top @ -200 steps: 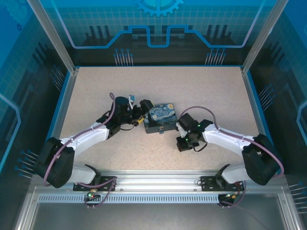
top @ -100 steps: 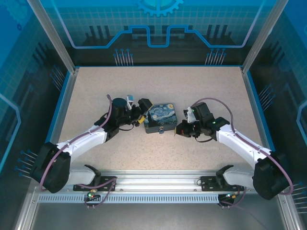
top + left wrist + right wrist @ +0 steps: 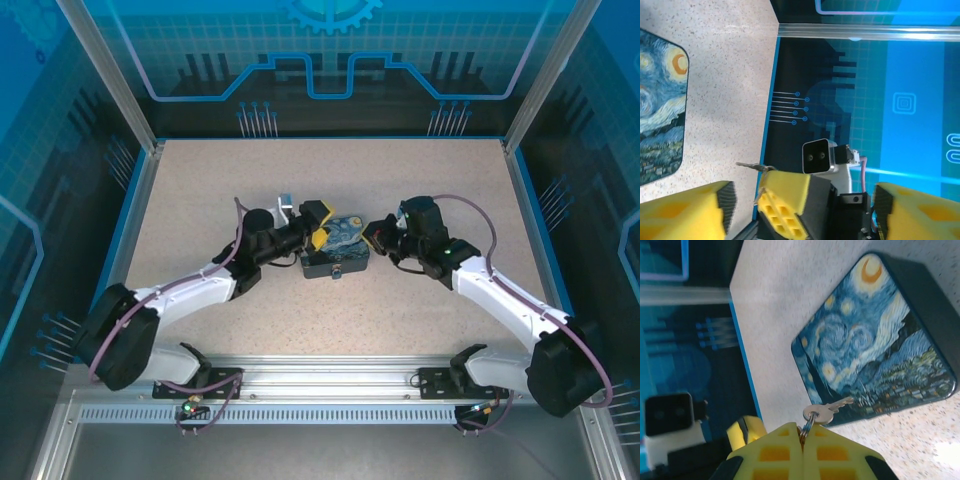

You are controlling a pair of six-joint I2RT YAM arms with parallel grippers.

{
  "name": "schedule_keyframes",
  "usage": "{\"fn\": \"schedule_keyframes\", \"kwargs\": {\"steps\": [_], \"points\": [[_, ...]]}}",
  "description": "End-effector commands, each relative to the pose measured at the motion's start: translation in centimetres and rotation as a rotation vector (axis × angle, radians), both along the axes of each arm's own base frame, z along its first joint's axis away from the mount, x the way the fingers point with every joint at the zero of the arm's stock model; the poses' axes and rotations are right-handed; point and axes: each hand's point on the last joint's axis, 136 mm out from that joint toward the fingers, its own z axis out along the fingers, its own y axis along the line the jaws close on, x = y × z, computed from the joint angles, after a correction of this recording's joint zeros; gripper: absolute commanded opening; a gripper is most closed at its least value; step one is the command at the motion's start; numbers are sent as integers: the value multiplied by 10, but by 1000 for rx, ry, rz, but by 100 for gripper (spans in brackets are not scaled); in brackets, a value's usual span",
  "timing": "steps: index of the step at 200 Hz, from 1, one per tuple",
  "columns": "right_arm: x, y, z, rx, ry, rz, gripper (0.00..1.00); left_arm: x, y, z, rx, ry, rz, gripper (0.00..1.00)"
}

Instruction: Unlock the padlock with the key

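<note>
At centre of the overhead view, what sits on the speckled beige tabletop (image 3: 200,190)? (JK)

Dark rectangular box printed with a swirling blue-and-yellow night sky (image 3: 345,236). Tiny blue-bodied padlock (image 3: 338,269) hangs against the box's lower edge in that frame; shackle too small to make out. (RM)

State of the left gripper (image 3: 320,227)? (JK)

Overhead: at the box's left edge. Left wrist view: its yellow foam pads (image 3: 685,212) occupy the lower-left and lower-right corners, wide apart, nothing gripped between them — jaws open, holding nothing. Box lies in the upper left of that frame, clear of both pads. (RM)

And the right gripper (image 3: 802,432)? (JK)

Bottom centre of the right wrist view, pads pressed flat together, pinching a thin split ring (image 3: 809,416). Small pale metal key (image 3: 834,408) hangs on that ring just above the pads, blade pointing toward the upper right, tip over the box's near edge — contact with the box cannot be told. Overhead: gripper just right of the box, apart from the padlock. (RM)
</note>
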Motion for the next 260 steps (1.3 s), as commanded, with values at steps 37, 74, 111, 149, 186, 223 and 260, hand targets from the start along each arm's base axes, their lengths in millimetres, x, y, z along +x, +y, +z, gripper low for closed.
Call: {"fn": "schedule_keyframes", "kwargs": {"steps": [37,74,111,149,186,223,260], "points": [[36,4,16,108,5,-236,0,15,-18,-2,-141,-22,14,51],[45,16,17,138,12,-235,0,20,-30,-9,-156,-7,1,48],[46,19,18,136,15,-225,0,24,-34,-17,-171,3,8,44],[44,21,12,141,28,-216,0,28,-38,-19,-191,6,6,38],[42,22,6,143,43,-209,0,30,-41,-16,-202,-1,3,36],[42,19,6,141,41,-220,0,29,-38,-13,-206,-14,11,45],[43,15,5,130,42,-230,0,27,-35,-7,-210,-26,19,57]]}}
